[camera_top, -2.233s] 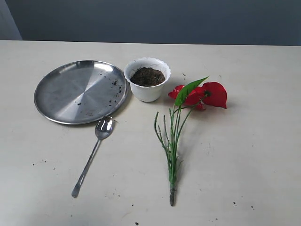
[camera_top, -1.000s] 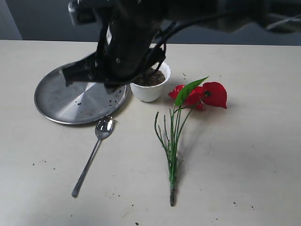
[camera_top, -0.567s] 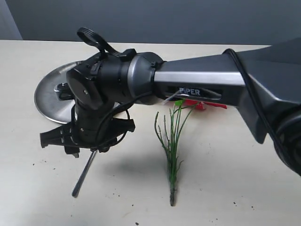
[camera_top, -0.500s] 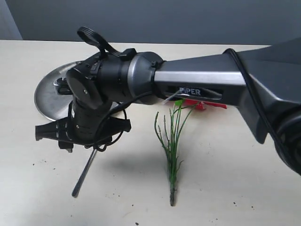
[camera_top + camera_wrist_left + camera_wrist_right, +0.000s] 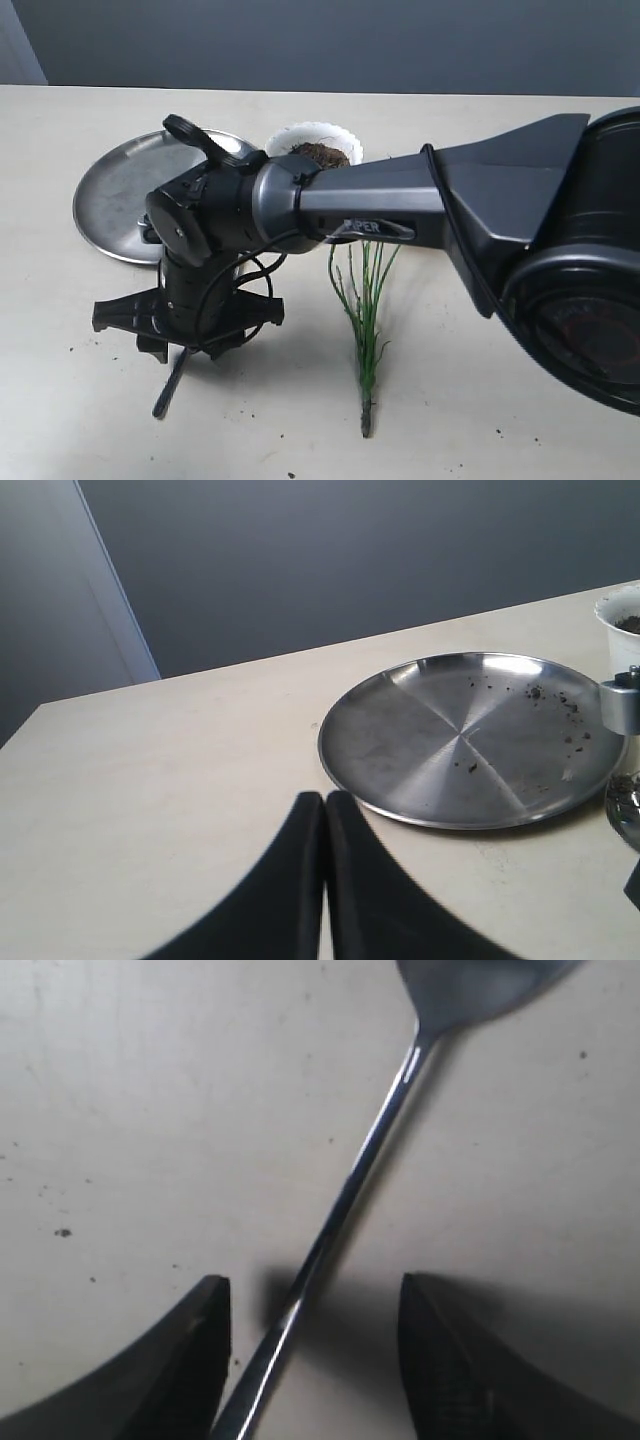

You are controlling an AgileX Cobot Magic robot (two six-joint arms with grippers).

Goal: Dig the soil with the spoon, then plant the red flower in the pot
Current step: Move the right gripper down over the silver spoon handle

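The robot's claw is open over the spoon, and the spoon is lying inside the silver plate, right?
Not quite. The right gripper is open over the spoon, but the spoon lies on the table, not inside the silver plate. The right wrist view shows its handle flat on the tabletop between the open fingers.

1. Soft, even, fairly bright light falls on the pale table [image 5: 460, 430], with no harsh glare.
2. The plate [image 5: 440, 750] shows a broad radial sheen, brightest at its far rim.
3. Near the plate's front edge, the right gripper [image 5: 187, 330] casts a diffuse shadow.
4. Close up, the spoon [image 5: 350, 1180] handle blurs slightly beside its own soft shadow.
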